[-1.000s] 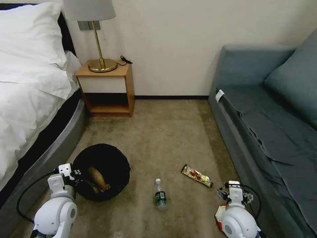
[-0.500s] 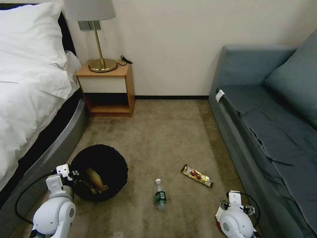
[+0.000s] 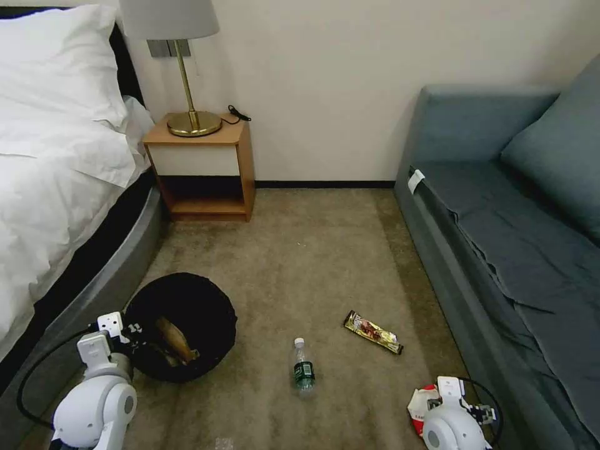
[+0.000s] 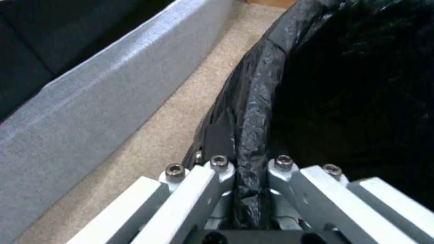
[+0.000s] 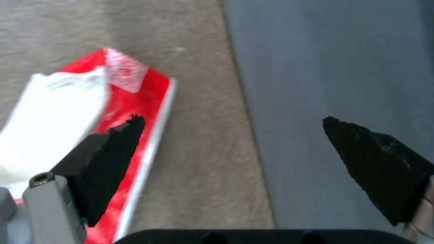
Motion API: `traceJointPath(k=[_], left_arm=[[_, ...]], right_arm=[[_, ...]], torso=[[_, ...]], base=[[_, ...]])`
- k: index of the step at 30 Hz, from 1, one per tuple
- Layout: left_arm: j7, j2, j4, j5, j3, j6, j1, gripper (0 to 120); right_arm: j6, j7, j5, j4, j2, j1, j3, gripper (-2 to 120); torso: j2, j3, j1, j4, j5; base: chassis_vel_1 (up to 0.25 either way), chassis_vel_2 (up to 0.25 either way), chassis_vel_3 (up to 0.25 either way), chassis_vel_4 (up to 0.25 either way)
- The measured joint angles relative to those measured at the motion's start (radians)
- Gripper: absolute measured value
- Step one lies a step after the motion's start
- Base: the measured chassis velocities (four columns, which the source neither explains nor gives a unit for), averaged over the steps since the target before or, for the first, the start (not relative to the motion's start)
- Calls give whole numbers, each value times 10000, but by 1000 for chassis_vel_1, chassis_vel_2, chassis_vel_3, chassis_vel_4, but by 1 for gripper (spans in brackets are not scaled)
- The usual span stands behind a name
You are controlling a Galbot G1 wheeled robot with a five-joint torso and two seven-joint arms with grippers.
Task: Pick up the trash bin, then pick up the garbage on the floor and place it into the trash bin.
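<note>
One trash bin [image 3: 187, 312], lined in black plastic, stands on the carpet [image 3: 312, 262] with its near rim pinched between the closed fingers of the left gripper [image 3: 132, 331]; the left wrist view shows the bag-covered rim [image 4: 253, 135] clamped tight in that claw. One long tan scrap lies inside the bin, just beyond the left claw. Three litter pieces lie on the floor: one clear bottle [image 3: 304, 370] between the two claws, one long dark snack wrapper [image 3: 372, 332] ahead of the right gripper [image 3: 480, 414], and one red-and-white packet [image 3: 421, 406] directly beside it. In the right wrist view the right gripper [image 5: 235, 149] is spread wide and holds nothing, one fingertip [image 5: 117, 142] over the packet [image 5: 77, 122], the other over the sofa's grey base [image 5: 334, 67]. The bed frame [image 3: 94, 294] runs close along the outer side of the left claw; the sofa [image 3: 500, 250] bounds the right claw's outer side. Open carpet lies between them, reaching to a nightstand [image 3: 203, 165] with one lamp [image 3: 178, 62].
</note>
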Motion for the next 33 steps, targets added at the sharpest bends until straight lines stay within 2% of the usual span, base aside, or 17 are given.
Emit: traceJointPath(k=[6, 33], left_arm=[[-1, -27, -3, 23, -66, -72, 51, 3], [3, -96, -55, 67, -239, -179, 154, 3]], right_arm=[[111, -172, -448, -613, 51, 89, 20, 100], [764, -738, -919, -2317, 314, 707, -339, 100]], torso=[[1, 0, 1, -1, 3], [0, 0, 0, 0, 2]], base=[[0, 0, 0, 0], [0, 0, 0, 0]])
